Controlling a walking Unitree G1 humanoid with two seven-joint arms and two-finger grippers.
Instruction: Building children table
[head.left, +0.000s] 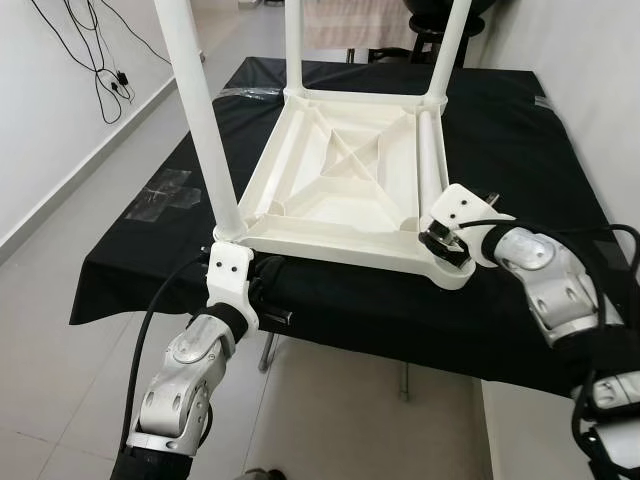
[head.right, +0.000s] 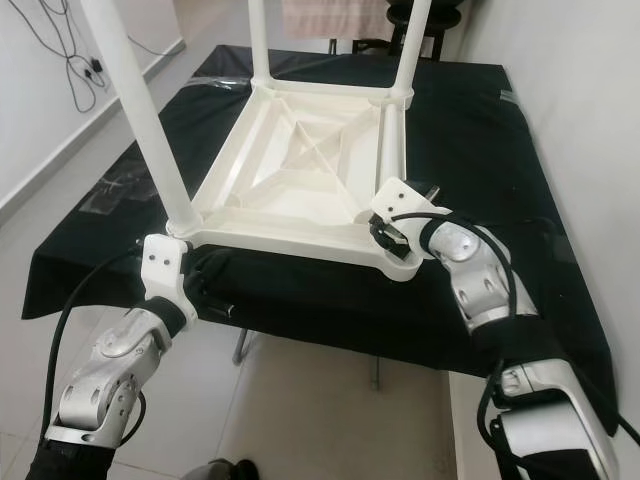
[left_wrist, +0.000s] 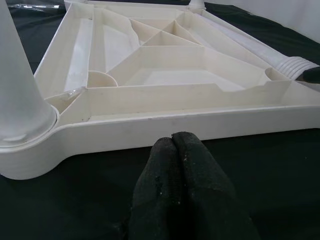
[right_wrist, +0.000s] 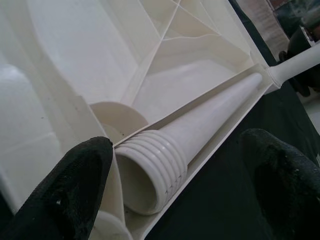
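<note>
Right gripper: plainly spread, its two black fingers wide apart on either side of the ribbed end of the loose leg, not touching it.
Loose leg: lies flat inside the table top along its right rim, threaded end toward the robot's near right corner.
Left gripper: fingertips pressed together, holding nothing, just short of the near rim by the near left corner.
Table top: white plastic, upside down, ribs showing, on the black cloth.
Fitted legs: three stand upright, one at the near left corner, two at the far corners.
Cloth: covers a table near a white wall with cables.
</note>
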